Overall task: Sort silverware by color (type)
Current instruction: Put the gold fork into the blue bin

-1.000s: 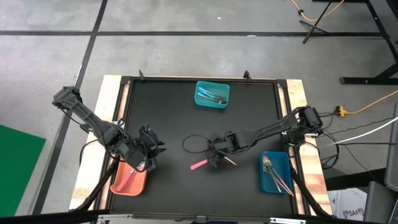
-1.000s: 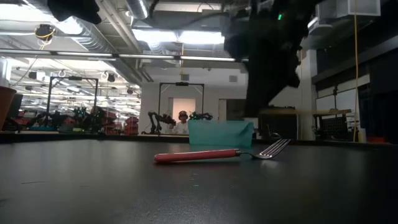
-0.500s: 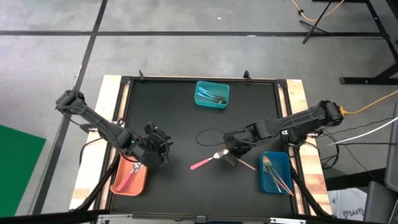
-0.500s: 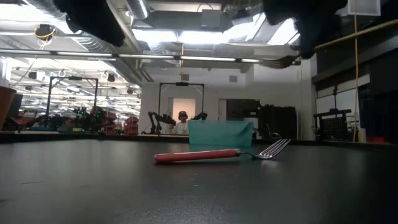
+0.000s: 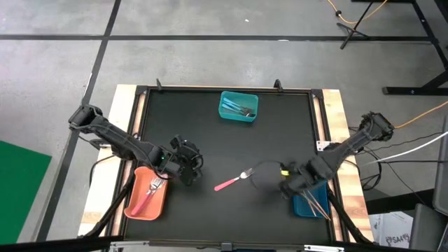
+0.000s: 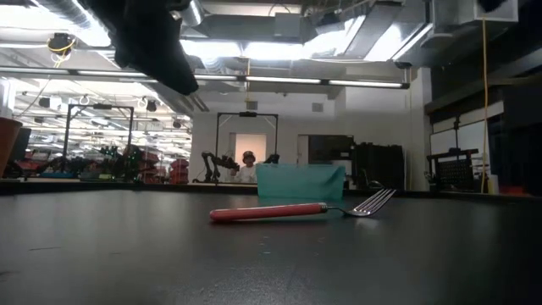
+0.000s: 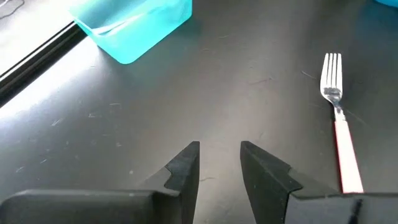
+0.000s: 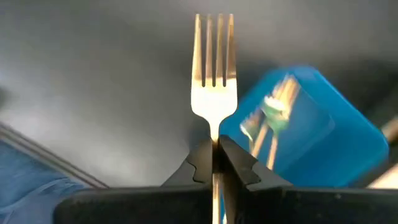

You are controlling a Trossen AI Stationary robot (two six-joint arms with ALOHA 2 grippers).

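Note:
A pink-handled fork [image 5: 230, 181] lies flat on the black table near its middle, also seen in the low view [image 6: 279, 211] and the left wrist view [image 7: 341, 143]. My left gripper [image 5: 187, 169] is open [image 7: 217, 154] just left of that fork, above the table. My right gripper [image 5: 289, 187] is at the left edge of the blue bin [image 5: 309, 195], shut [image 8: 214, 148] on a gold fork [image 8: 213, 68]. The blue bin [image 8: 298, 127] holds other gold forks. My right gripper pinches the gold fork by its neck [image 8: 214, 130], just behind the head, between the two fingertips. The head sticks out ahead of the fingers and along them; the handle is hidden behind them. The fork is lifted clear of the table.
A teal bin [image 5: 239, 106] with light-blue utensils stands at the table's far edge, also visible in the left wrist view [image 7: 134, 25]. An orange bin [image 5: 145, 198] with pink utensils sits at the near left corner. A dark cable [image 5: 262, 168] lies beside the right gripper.
My right gripper has carried the gold fork from the table's middle toward the right and near edge, up to the blue bin. My left gripper has moved from over the orange bin toward the right, toward the pink fork. The pink fork has stayed in place.

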